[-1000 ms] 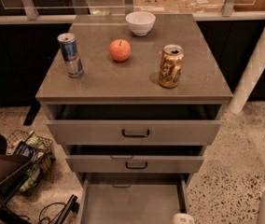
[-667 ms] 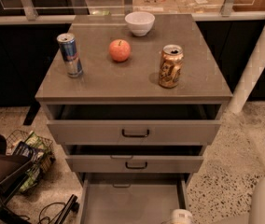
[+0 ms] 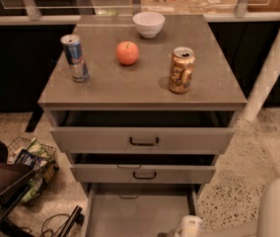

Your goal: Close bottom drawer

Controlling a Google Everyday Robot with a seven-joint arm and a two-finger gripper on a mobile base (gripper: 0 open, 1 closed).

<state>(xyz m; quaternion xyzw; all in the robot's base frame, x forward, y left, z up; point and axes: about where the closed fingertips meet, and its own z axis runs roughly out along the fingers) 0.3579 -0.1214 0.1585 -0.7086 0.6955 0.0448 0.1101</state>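
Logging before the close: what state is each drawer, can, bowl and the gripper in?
bottom drawer: pulled far out
middle drawer: slightly open
top drawer: slightly open
blue can: upright
gold can: upright
bowl: upright
gripper: low, by the bottom drawer's right side

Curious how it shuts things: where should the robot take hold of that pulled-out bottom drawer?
The bottom drawer lies pulled straight out, its front beyond the picture. So it is likely best taken at its front edge, from the front, pushing toward the cabinet. The hand sits near its right wall.

Dim, warm light from above; soft shadows; claw glaring white at bottom edge.
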